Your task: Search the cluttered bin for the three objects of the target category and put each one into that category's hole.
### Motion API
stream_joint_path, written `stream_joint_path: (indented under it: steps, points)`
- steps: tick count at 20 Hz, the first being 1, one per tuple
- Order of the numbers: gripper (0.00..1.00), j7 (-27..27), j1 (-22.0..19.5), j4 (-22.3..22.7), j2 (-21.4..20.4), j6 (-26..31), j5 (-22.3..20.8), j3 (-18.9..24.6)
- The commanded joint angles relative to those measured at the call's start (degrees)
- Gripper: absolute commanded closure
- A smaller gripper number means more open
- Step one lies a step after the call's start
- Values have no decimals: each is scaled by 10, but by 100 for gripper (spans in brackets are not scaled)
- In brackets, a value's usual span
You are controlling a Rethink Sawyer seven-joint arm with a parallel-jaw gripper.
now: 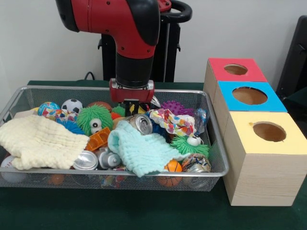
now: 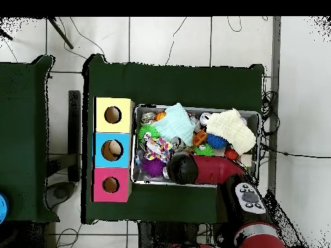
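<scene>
Green-clothed worktop point(image 1: 144, 215) | silver wire-mesh bin point(image 1: 218, 158) being searched | gripper point(image 1: 133, 106) lowered into clutter, jaws' state indeterminable | crushed silver drinks can point(image 1: 142, 123) judged nearest candidate.

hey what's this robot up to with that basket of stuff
A red Sawyer arm has its tool lowered into the back of a wire mesh bin crammed with toys, cloths and crushed cans, just behind a crushed can. Whether it grips anything can't be seen. Beside the bin stand three wooden boxes with holes, topped red, blue and yellow.
</scene>
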Motion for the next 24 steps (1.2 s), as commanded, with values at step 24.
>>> stream_joint_path:
  steps: [24]
  points:
    - [100, 74, -12, 61, -53, -18, 17, 19]
